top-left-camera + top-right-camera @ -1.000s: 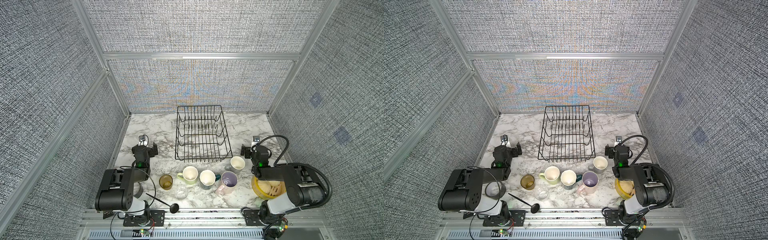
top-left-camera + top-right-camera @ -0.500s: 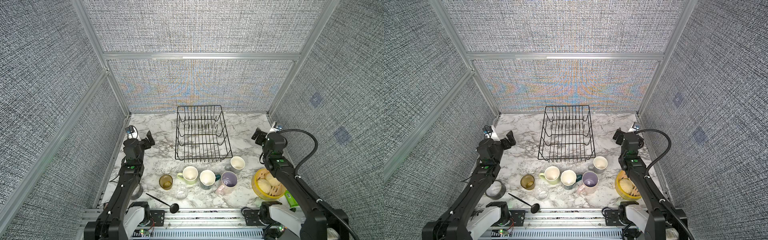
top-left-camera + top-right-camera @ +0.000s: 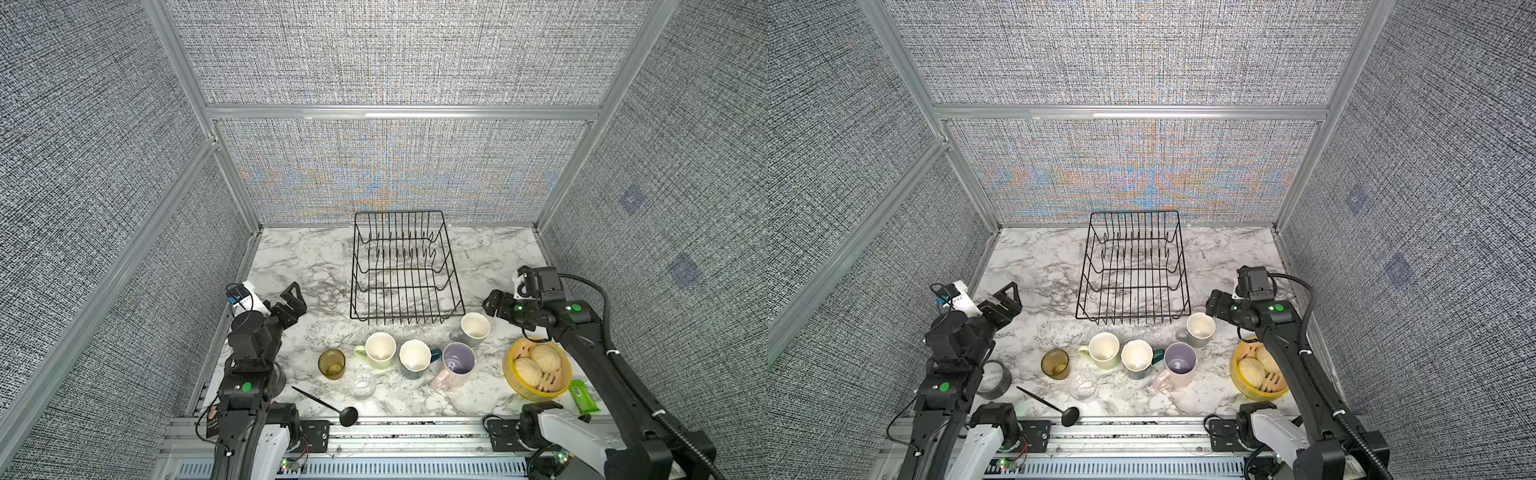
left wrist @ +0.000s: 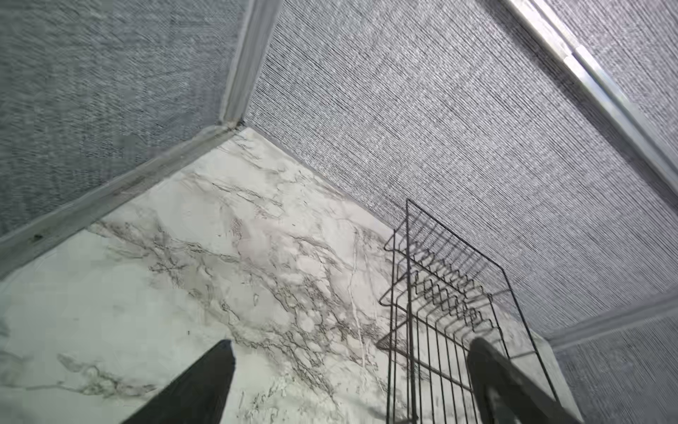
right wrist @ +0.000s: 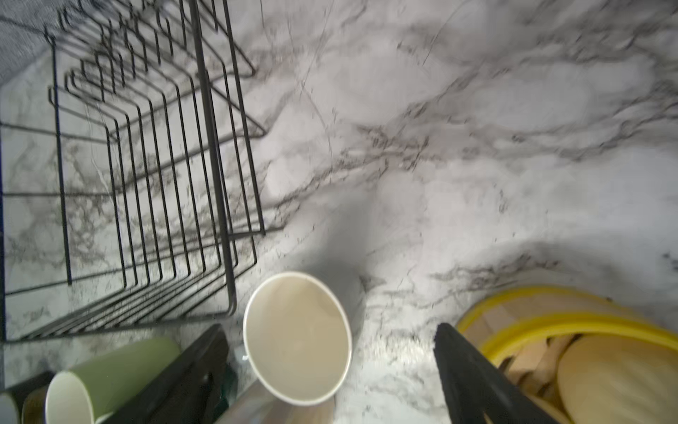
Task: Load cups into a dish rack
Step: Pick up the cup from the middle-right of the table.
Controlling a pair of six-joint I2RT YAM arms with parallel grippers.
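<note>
Right wrist view: the grey mug stands upright between the spread fingers of the right gripper; whether they touch it cannot be told.
Right gripper: open, gripping nothing, well above the table beside the dish rack.
Left gripper: wide open, empty, above the table left of the dish rack.
Cups: all six on the table, in front of the dish rack.

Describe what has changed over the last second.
Both arms unfolded from their bases: the left gripper rose and tilted up, well left of the black wire dish rack; the right gripper swung in toward the grey handled mug. Both are open, holding nothing. The cups and rack stayed put.
</note>
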